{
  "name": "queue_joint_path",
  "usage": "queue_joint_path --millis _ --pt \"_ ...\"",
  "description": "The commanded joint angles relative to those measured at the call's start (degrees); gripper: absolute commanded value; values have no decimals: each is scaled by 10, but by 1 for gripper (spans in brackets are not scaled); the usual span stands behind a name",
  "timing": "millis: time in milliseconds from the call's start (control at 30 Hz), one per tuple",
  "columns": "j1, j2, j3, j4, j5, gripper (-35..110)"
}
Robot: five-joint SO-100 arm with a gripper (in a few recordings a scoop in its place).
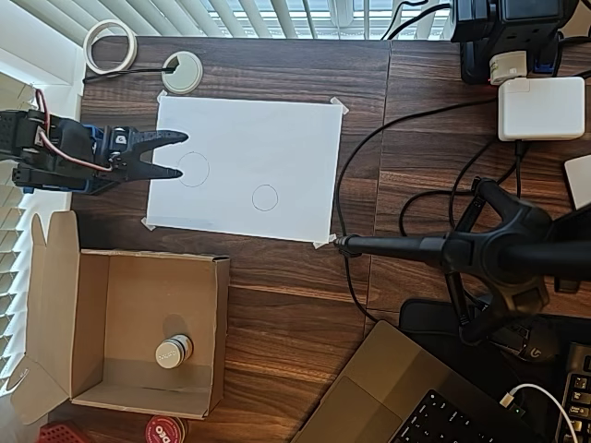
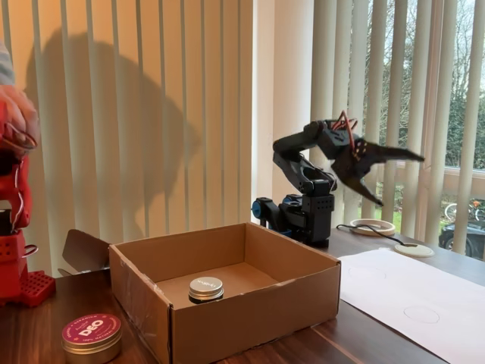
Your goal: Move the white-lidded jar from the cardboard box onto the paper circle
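Your gripper [image 1: 175,154] hangs in the air above the left edge of the white paper [image 1: 277,138] in the overhead view, jaws spread open and holding nothing. In the fixed view the gripper [image 2: 394,174] is raised high over the table, well clear of everything, which suits a start or travel pose.

The jar [image 1: 174,351] sits upright on the floor of the box [image 1: 92,305], toward its lower right part in the overhead view, apart from the walls. The fixed view shows the jar [image 2: 205,289] near the front wall of the box [image 2: 250,311], so the walls look likely to crowd a sideways approach; coming down from above seems the safer reach.

Two pencil circles lie on the paper. The smaller circle [image 1: 265,197] is your target; the larger circle [image 1: 193,169] sits just beside your fingertips. Both are bare. The jar has not yet been picked up.

A red-lidded tin [image 2: 91,336] stands outside the box.
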State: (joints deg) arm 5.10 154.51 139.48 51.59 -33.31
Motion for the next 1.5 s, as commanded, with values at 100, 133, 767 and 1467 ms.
queue_joint_path --millis 100,133,767,1467 --pt "74 -100 -169 -4 -72 53" --pt "91 -116 -183 -8 -88 53" --pt "487 -464 -353 -272 -481 50" --pt "592 -782 -461 -396 -700 50"
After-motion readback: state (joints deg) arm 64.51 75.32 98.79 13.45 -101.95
